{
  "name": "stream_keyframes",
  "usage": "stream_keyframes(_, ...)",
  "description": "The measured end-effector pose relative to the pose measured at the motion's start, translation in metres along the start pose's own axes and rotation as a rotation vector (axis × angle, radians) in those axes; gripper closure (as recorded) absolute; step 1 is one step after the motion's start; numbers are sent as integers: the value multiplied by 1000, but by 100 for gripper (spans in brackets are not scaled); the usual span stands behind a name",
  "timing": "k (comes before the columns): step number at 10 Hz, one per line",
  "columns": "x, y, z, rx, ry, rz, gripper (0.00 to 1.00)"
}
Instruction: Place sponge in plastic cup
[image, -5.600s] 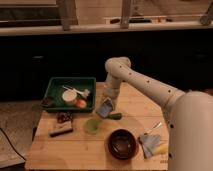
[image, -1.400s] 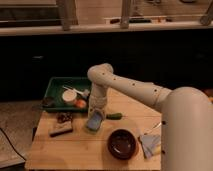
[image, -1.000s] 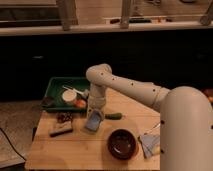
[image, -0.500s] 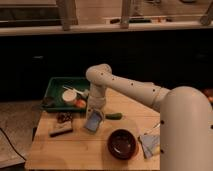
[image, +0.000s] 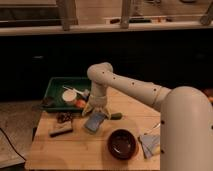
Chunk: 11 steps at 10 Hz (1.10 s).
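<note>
Swung left, the gripper (image: 96, 109) hangs over the counter's (image: 75, 150) middle, fingers spread just above the sponge (image: 95, 121), which lies there with its long axis slanting toward the near-left corner. The plastic cup (image: 69, 95) sits beyond the fingers, toward the far-left corner.

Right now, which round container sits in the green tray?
The small white cup; the brown bowl stands on the table. The gripper is at the sponge.

one camera high beside the robot's body (image: 187, 130) looks down at the claw (image: 96, 109) above the table (image: 75, 152).
</note>
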<state>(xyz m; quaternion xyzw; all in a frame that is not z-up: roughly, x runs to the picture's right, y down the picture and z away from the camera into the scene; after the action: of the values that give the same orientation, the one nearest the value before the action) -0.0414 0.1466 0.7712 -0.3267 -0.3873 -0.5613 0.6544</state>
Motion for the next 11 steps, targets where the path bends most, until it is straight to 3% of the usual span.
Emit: stream_keyframes(11,8,7,-24,23,45,-19,20)
